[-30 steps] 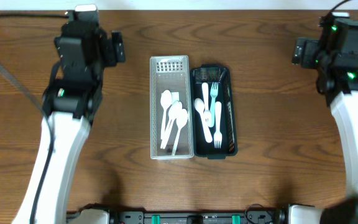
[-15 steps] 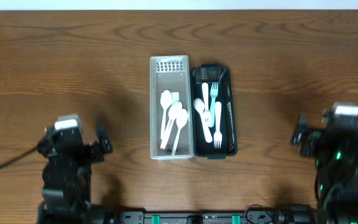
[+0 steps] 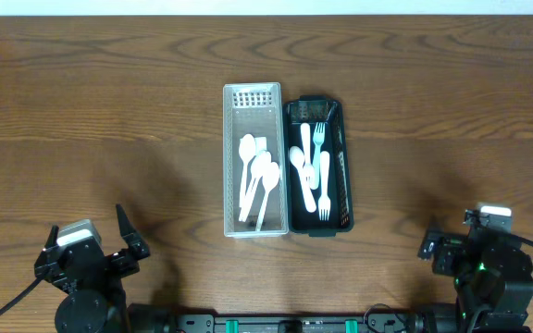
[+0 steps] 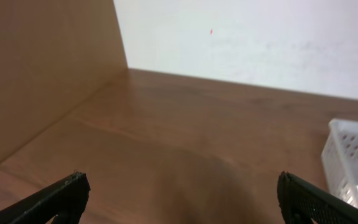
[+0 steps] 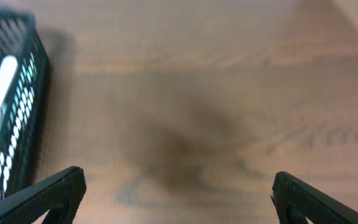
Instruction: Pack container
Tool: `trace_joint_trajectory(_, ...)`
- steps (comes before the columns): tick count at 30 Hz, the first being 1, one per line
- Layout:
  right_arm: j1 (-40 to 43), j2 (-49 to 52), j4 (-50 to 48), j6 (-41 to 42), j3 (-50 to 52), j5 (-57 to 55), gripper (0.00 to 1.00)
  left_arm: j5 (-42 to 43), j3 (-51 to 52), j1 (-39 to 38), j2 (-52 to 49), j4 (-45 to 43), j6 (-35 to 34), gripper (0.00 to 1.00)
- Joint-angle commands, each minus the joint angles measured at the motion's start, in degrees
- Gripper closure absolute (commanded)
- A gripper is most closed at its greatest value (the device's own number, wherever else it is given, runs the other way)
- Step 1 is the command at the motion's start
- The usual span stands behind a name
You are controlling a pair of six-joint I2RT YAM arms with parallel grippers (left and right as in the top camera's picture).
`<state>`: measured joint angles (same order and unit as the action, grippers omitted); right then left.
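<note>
The white container [image 3: 255,106] is sitting side by side with the black container [image 3: 344,176], well ahead of both sets of fingers and between them. White spoons [image 3: 259,176] are lying in the perforated white one. Forks [image 3: 319,139] and more spoons are lying in the black mesh one. The dark wooden table [image 3: 109,111] is stretching around them, meeting a white wall [image 4: 260,43] and a tan side panel [image 4: 42,74]. The left gripper [image 4: 180,196] and right gripper [image 5: 178,186] are hanging spread wide, gripping nothing.
</note>
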<state>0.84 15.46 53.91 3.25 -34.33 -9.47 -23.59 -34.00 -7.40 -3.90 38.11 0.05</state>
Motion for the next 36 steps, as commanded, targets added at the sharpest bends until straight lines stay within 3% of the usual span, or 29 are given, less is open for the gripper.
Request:
trace_joint_trajectory(1,-0.5,-0.4,2.9,1.2,0.3,0.3,0.01,-1.5,0.0,0.0,0.3,1.9,0.3,0.02)
trace_joint_trajectory(5,-0.5,-0.4,7.4,1.2,0.3,0.3,0.01,-1.5,0.0,0.0,0.3,6.2,0.3,0.02)
trace_joint_trajectory(17,-0.5,-1.4,7.2,1.2,0.3,0.3,0.01,-1.5,0.0,0.0,0.3,17.4,0.3,0.02)
trace_joint_trajectory(24,-2.2,-11.9,6.2,0.6,1.1,1.6,0.01,-1.5,0.0,0.0,0.3,18.9,0.3,0.02)
trace_joint_trajectory(28,-4.1,-14.8,-3.1,-2.3,6.6,2.5,0.01,-1.5,0.0,0.0,0.3,18.9,0.3,0.02)
trace_joint_trajectory(36,-5.4,-15.2,-40.1,-4.0,25.3,3.9,0.01,-1.5,0.0,0.0,0.3,18.9,0.3,0.02)
